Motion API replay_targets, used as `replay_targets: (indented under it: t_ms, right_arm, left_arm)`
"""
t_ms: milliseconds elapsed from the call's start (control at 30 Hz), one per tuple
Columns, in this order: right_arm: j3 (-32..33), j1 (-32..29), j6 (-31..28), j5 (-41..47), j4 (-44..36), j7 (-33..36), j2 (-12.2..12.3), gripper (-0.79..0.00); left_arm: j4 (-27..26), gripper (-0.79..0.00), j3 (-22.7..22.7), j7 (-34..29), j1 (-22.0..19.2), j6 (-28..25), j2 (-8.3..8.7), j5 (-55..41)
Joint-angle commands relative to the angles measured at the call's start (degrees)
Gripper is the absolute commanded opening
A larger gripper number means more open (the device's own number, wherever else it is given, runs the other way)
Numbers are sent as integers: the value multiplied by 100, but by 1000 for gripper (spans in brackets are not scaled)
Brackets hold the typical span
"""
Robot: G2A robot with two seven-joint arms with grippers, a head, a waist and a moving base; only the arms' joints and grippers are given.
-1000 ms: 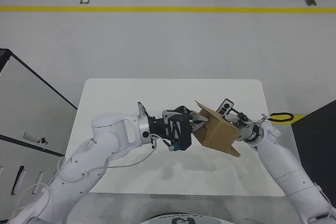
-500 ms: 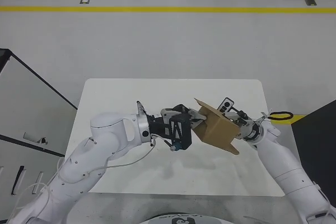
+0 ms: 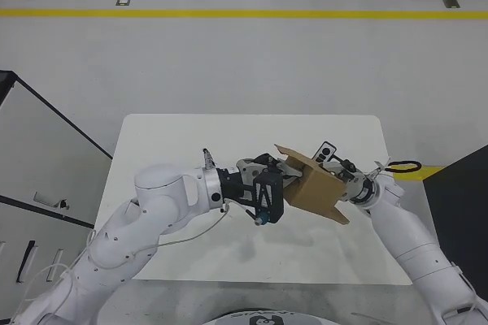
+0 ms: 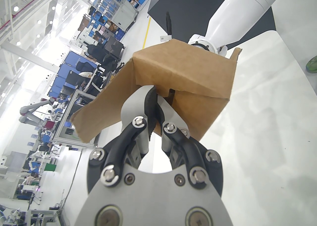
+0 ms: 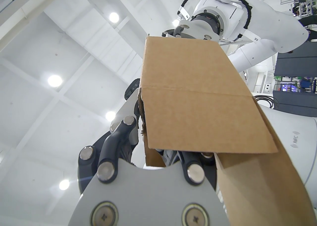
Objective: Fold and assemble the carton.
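A brown cardboard carton [image 3: 313,191] hangs above the white table [image 3: 171,146], between the two arms, tilted, with a flap sticking out toward the left arm. My right gripper [image 3: 339,175] is shut on one carton wall [image 5: 193,103]; one finger [image 5: 128,115] shows beside the wall and the other is hidden behind it. My left gripper [image 3: 286,172] is shut, its pads [image 4: 151,103] pressed together, and its tips sit under the edge of the carton [image 4: 183,73] where the open flap [image 4: 104,110] hinges. Whether cardboard lies between those tips is hidden.
A light grey cabinet [image 3: 8,122] stands left of the table and a dark surface [image 3: 472,195] lies to its right. The table's near and left areas are bare. A yellow floor line [image 3: 244,13] runs behind the table.
The left gripper has pushed a little farther right against the carton and turned. The carton's top flap has tipped slightly toward the left arm. The right arm has barely shifted.
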Motion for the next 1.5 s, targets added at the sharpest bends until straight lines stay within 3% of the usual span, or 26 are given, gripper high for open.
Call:
replay_targets:
  t_ms: [0, 1467]
  right_arm:
    - [0, 4, 0, -1, 6, 0, -4, -785]
    - [150, -103, -26, -46, -27, 26, 42, -785]
  left_arm:
    - [19, -785, -27, 4, 9, 35, 0, -34]
    - [-51, -785, -226, -102, 119, 88, 17, -217]
